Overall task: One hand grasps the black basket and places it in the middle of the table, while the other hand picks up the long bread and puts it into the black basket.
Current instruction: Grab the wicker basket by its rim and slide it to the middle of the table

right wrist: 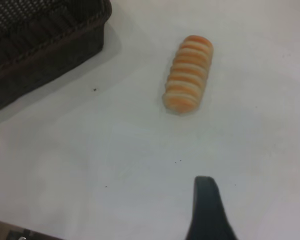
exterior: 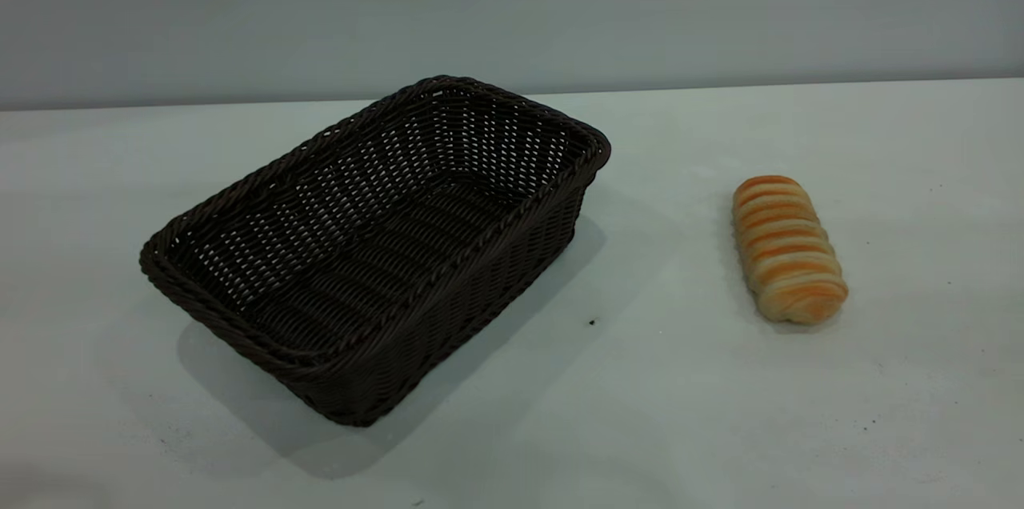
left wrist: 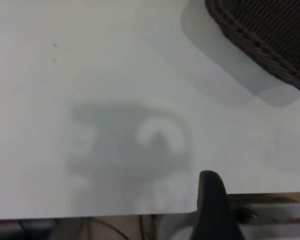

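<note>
Soft, even light falls on the pale surface point(exterior: 656, 413) without glare. The black basket point(exterior: 376, 245) casts a broad, soft-edged shadow in front of it and toward the long bread point(exterior: 788, 249), which throws only a faint rim of shade. The exterior view is fairly sharp. Both wrist views are blurred; in the left one, a smudged grey arm shadow lies well away from the basket's corner.

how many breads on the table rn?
1. The long bread lies on the bare table, right of the black basket, apart from it. Basket is empty.
</note>
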Available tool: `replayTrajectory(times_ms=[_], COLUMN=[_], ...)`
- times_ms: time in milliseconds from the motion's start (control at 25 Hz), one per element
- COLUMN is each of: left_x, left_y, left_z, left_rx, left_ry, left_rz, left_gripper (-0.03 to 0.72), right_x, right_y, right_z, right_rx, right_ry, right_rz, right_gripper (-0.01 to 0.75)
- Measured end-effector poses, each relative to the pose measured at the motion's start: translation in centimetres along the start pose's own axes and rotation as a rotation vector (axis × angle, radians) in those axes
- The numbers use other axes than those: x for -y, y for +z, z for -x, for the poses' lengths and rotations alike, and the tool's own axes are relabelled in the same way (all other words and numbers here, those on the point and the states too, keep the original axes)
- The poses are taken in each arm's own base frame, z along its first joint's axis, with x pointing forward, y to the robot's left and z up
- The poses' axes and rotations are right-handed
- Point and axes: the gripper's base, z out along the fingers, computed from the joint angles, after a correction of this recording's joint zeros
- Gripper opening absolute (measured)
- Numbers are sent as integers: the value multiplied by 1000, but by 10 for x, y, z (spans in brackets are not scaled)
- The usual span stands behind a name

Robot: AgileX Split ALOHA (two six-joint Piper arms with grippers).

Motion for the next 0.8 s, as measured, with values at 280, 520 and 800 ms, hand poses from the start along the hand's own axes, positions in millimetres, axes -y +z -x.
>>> replayTrajectory(times_ms=[280,520,800], left_x=[19,49,50], left_y=[72,118,147], left_z=[34,34,36], left_rx=[-131,-229,-177], left_ry=[-212,-230,-448], left_rz=[-124,-128,52], left_gripper=[529,529,529], right_x=[0,0,0], right_y=[1,1,1], right_z=[1,1,1], right_rx=[-3,-4,-4], right_ry=[-34,-37,-38], right_rz=[0,-1,-1], right_gripper=[493,493,493])
